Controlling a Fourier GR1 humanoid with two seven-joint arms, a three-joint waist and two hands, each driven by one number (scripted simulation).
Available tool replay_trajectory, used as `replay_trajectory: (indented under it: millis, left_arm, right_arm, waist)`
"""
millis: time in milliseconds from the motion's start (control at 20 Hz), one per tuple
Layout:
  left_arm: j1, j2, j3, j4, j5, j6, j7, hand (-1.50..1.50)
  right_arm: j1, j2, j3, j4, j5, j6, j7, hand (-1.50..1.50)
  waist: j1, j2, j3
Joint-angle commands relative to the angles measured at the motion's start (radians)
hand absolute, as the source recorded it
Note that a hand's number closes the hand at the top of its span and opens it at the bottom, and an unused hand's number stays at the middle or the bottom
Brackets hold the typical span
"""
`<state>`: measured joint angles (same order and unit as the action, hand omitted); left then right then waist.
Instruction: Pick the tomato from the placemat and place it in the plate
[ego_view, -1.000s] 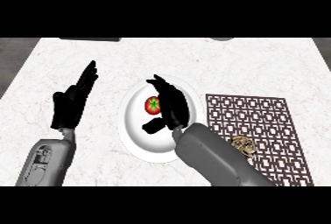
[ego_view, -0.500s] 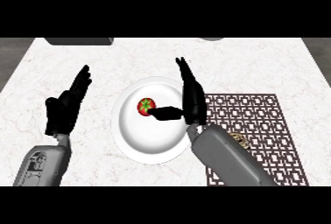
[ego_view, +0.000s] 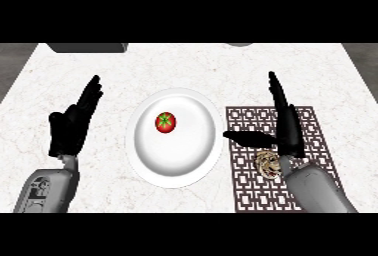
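Note:
A red tomato (ego_view: 165, 122) with a green stem lies on the white plate (ego_view: 176, 160), a little left of its centre. Nothing touches it. My right hand (ego_view: 285, 125) stands open over the brown patterned placemat (ego_view: 255, 192), right of the plate, fingers straight and pointing away, thumb stretched toward the plate's rim. My left hand (ego_view: 72, 125) rests open at the left of the plate, fingers up.
A small tan, speckled object (ego_view: 269, 164) lies on the placemat beside my right wrist. A dark grey block (ego_view: 87, 47) sits at the counter's far left edge. A pale round object (ego_view: 239, 44) shows at the far edge.
My right hand has moved right, off the plate and over the placemat, with fingers straight. The tomato stays on the plate. The view has shifted, so the plate sits more to the left.

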<state>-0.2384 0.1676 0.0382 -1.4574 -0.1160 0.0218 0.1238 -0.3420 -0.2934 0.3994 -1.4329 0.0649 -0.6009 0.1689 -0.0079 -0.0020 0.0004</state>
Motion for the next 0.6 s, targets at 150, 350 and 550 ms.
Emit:
replay_trajectory:
  millis: [150, 350, 550]
  left_arm:
    - [0.026, 0.016, 0.009, -0.034, 0.013, -0.037, 0.011, 0.00]
    - [-0.025, -0.022, 0.007, 0.050, -0.017, 0.002, -0.026, 0.00]
    - [-0.008, -0.014, 0.003, -0.052, -0.024, -0.008, 0.047, 0.00]
  right_arm:
    - [0.157, -0.142, -0.175, -0.051, -0.121, 0.207, -0.176, -1.50]
    - [0.188, -0.145, -0.259, -0.028, -0.162, 0.317, -0.211, -1.50]
    - [0.205, -0.076, -0.306, 0.043, -0.123, 0.342, -0.292, -1.50]
  waist:
    - [0.006, 0.001, 0.000]
    - [0.004, 0.002, 0.000]
    - [0.008, 0.001, 0.000]
